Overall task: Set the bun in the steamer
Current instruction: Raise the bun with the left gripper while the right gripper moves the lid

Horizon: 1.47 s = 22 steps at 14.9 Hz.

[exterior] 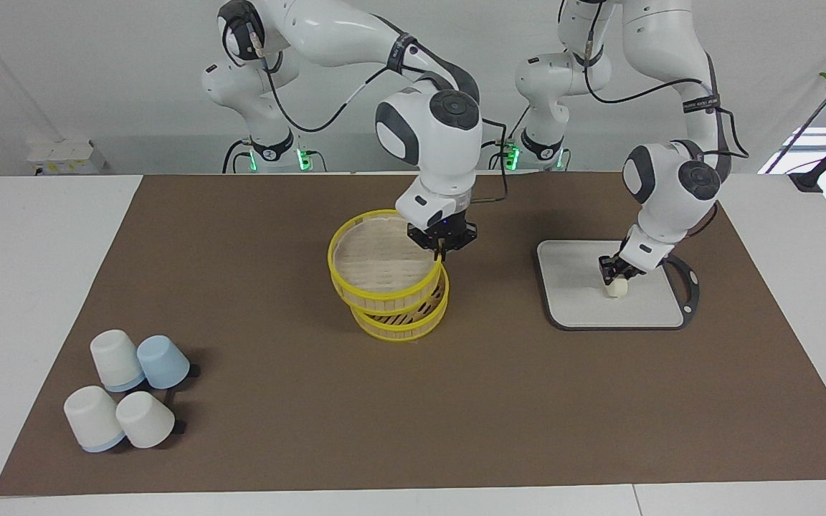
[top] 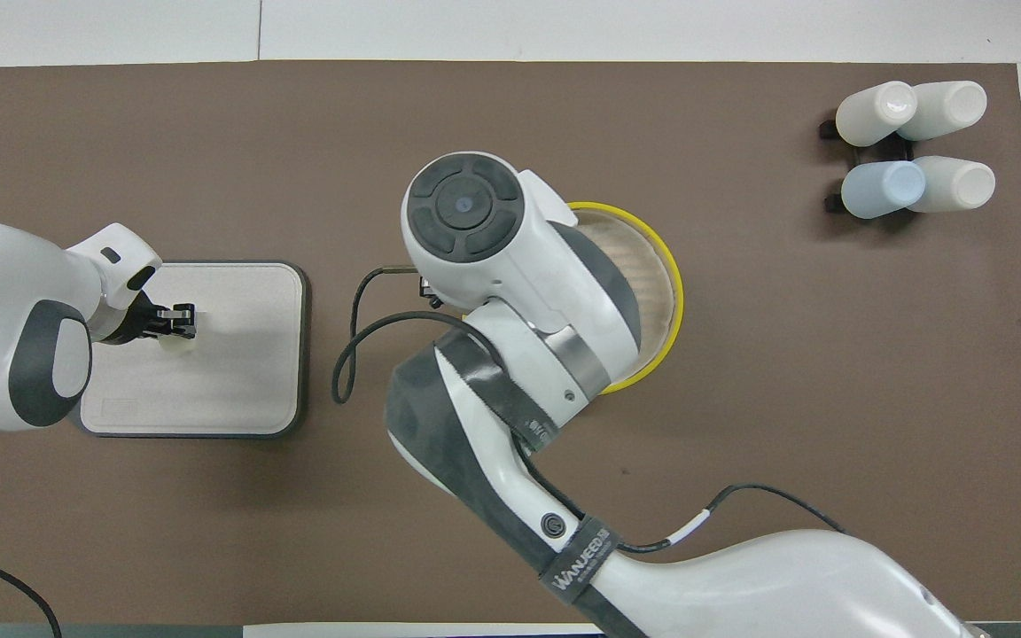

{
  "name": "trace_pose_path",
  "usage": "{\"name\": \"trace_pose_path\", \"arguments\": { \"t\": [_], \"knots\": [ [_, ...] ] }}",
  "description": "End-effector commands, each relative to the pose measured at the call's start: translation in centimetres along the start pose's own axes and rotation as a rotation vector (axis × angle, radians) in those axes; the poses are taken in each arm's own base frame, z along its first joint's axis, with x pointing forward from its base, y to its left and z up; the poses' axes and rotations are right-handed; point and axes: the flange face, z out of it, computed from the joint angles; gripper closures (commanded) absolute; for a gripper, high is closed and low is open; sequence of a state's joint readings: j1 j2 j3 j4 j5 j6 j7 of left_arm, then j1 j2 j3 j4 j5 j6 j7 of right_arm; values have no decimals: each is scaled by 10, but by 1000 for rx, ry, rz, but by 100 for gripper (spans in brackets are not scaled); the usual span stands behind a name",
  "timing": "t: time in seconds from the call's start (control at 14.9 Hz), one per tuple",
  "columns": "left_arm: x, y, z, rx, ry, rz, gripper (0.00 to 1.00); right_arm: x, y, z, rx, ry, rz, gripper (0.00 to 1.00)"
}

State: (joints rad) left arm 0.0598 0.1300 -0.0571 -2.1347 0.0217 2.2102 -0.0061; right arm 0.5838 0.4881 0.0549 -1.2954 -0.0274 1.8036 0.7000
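Observation:
The steamer's base basket (exterior: 402, 324) stands mid-mat. My right gripper (exterior: 442, 252) is shut on the rim of the yellow-rimmed top piece (exterior: 383, 264) and holds it tilted just above the base. In the overhead view the top piece (top: 645, 266) shows partly under my right arm, and that gripper is hidden. The bun (exterior: 618, 288) lies on the cutting board (exterior: 578, 304) toward the left arm's end. My left gripper (exterior: 615, 276) is down on the bun, its fingers closed around it at board level. The overhead view shows the same left gripper (top: 179, 322) and bun (top: 179, 344).
Several white and pale-blue cups (exterior: 126, 398) stand upside down at the right arm's end, farther from the robots; they also show in the overhead view (top: 914, 146). The grey-edged cutting board (top: 236, 390) sits beside the steamer. A brown mat (exterior: 456, 416) covers the table.

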Motion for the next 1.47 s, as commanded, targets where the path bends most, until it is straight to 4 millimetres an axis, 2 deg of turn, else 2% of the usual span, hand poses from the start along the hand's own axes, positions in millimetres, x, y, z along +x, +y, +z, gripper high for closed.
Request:
{"name": "trace_pose_path", "arguments": {
  "t": [0.0, 0.13, 0.27, 0.47, 0.6, 0.74, 1.07, 1.14, 1.27, 1.41],
  "knots": [
    [21, 3, -28, -3, -21, 1, 62, 23, 56, -27, -13, -8, -55, 100],
    [25, 9, -39, -24, -24, -9, 62, 39, 93, -39, -15, -9, -88, 100],
    [28, 24, -52, -40, -30, -43, 62, 48, 118, -43, -15, -9, -85, 100],
    [34, 75, -95, -27, -70, -117, 62, 59, 141, -42, -17, -16, -99, 100],
    [33, 121, -110, -24, -85, -178, 61, 59, 140, -41, -17, -16, -100, 100],
    [26, 168, -115, -16, -80, -238, 61, 59, 144, -39, -11, -23, -94, 100],
    [-7, 285, -127, -39, -53, -318, 61, 71, 176, -36, -19, -53, -128, 100],
    [-12, 303, -127, -44, -56, -333, 61, 73, 186, -35, -23, -66, -140, 100],
    [-17, 334, -140, -79, -42, -344, 61, 78, 206, -33, -28, -89, -165, 100],
    [-21, 365, -140, -106, -27, -363, 61, 83, 224, -29, -29, -101, -168, 100]
  ]
}}
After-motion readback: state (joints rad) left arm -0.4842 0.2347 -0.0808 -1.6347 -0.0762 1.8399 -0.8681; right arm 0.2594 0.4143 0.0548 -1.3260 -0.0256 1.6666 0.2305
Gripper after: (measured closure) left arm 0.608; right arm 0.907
